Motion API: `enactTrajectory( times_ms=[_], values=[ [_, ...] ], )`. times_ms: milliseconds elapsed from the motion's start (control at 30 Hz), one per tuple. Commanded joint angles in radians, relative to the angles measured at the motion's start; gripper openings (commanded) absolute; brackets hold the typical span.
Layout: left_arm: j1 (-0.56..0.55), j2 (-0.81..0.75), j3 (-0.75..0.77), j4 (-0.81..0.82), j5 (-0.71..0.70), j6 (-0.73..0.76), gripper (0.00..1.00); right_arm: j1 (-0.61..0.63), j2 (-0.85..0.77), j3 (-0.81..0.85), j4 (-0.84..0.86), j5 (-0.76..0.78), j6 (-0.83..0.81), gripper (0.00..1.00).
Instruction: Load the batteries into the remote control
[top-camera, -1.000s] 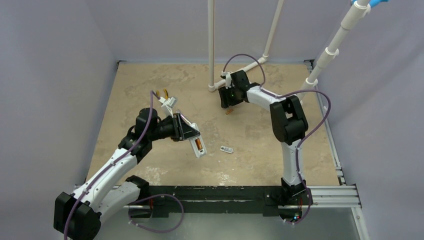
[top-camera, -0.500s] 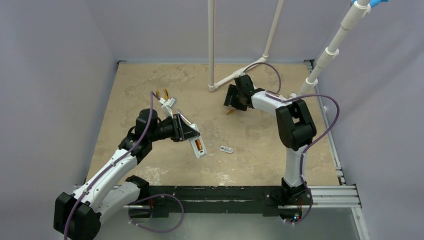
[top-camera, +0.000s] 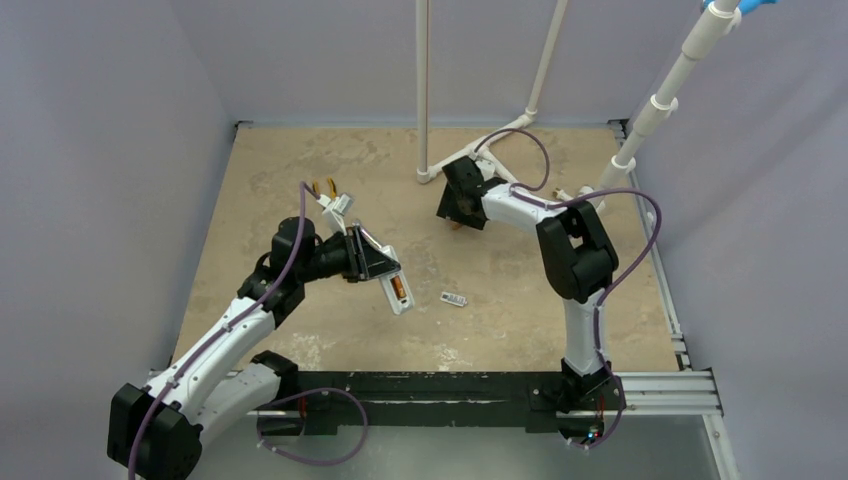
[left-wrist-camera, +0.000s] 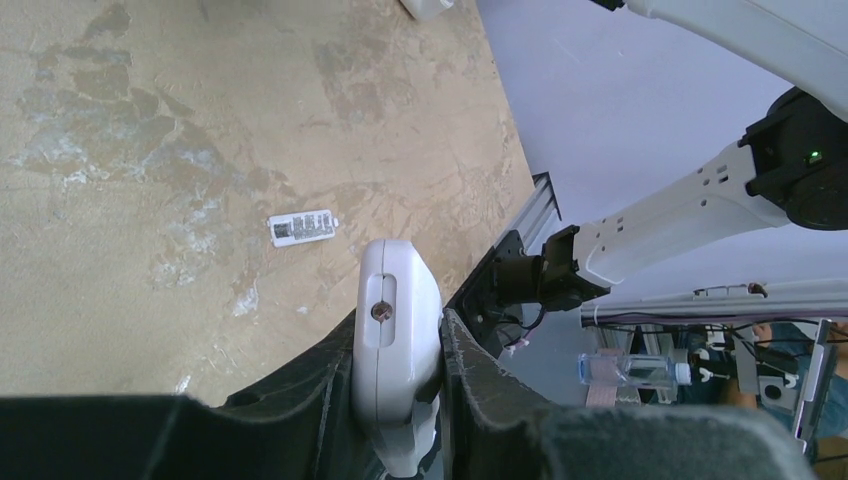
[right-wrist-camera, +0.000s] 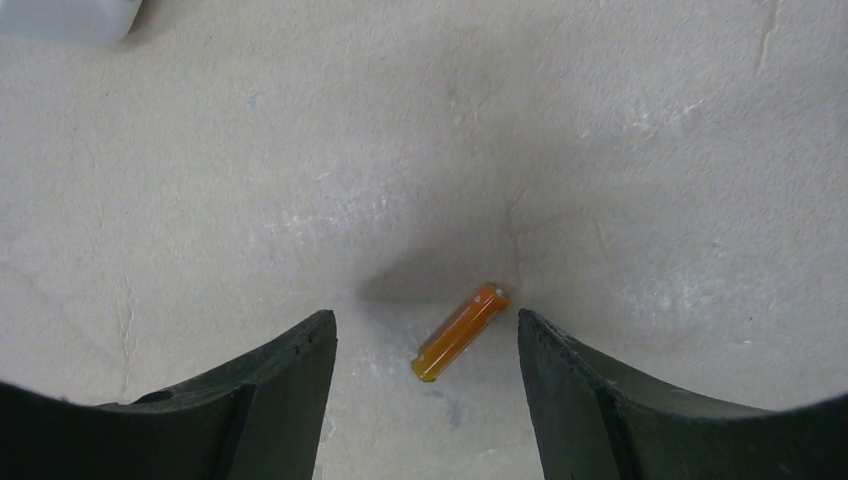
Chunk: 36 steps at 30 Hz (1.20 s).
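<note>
Top view, change: the right arm (top-camera: 565, 250) had rolled its wrist and swung its right fingers (top-camera: 456, 206) a touch left, so that they hung low over the far middle of the table (top-camera: 300, 170). The left arm had not budged.
Top view, left fingers (top-camera: 376, 264): clamped across the remote control (top-camera: 392, 285), mid-left of the table and lifted off it.
Top view, remote axis: long axis ran diagonally from far-left to near-right, with the open recess facing up.
Top view, seated battery (top-camera: 398, 289): in the recess near the near-right end, lying along the remote's length.
Top view, cover plate (top-camera: 454, 299): flat on the table just right of the remote's near end, not touching it.
Left wrist view: the remote was pinched between both fingers, its rounded end pointing away, with the labelled plate on the table beyond.
Right wrist view, fingers: spread wide, wider than a second before, and gripping nothing.
Right wrist view, loose battery (right-wrist-camera: 460, 332): on the table between the two tips, touching neither.
Right wrist view, battery axis: slanted, lower-left to upper-right.
</note>
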Motion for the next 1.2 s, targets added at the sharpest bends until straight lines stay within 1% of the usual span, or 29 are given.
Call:
enactTrajectory(
  times_ms=[0, 133, 267, 400, 567, 633, 667, 767, 967, 1067, 1167],
  values=[
    [0.007, -0.006, -0.007, 0.076, 0.009, -0.015, 0.0, 0.027, 0.026, 0.021, -0.073, 0.086, 0.059, 0.64],
    [0.006, -0.006, -0.005, 0.071, 0.007, -0.014, 0.0, 0.029, 0.034, 0.026, -0.1, 0.125, 0.071, 0.58],
    [0.006, 0.0, -0.002, 0.076, 0.005, -0.015, 0.0, 0.028, 0.05, 0.034, -0.112, 0.14, 0.064, 0.44],
    [0.006, 0.006, 0.004, 0.076, 0.003, -0.015, 0.0, 0.028, 0.056, 0.016, -0.077, 0.12, 0.037, 0.34],
    [0.006, 0.014, 0.005, 0.074, 0.002, -0.014, 0.0, 0.029, 0.046, -0.01, -0.041, 0.099, -0.008, 0.14],
    [0.006, 0.018, 0.004, 0.077, 0.002, -0.015, 0.0, 0.029, 0.029, -0.033, 0.0, 0.062, -0.073, 0.02],
    [0.006, 0.02, 0.005, 0.079, 0.003, -0.014, 0.0, 0.029, 0.013, -0.056, 0.029, 0.041, -0.099, 0.0],
    [0.006, 0.021, 0.007, 0.079, 0.002, -0.014, 0.0, 0.028, -0.068, -0.188, 0.189, -0.058, -0.164, 0.0],
    [0.006, 0.016, 0.007, 0.077, -0.008, -0.013, 0.0, 0.028, -0.244, -0.397, 0.447, -0.191, -0.269, 0.0],
    [0.006, 0.021, 0.012, 0.08, -0.005, -0.014, 0.0, 0.027, -0.325, -0.463, 0.495, -0.234, -0.309, 0.0],
    [0.006, 0.023, 0.013, 0.083, -0.007, -0.017, 0.0, 0.027, -0.401, -0.494, 0.467, -0.258, -0.351, 0.0]
  ],
)
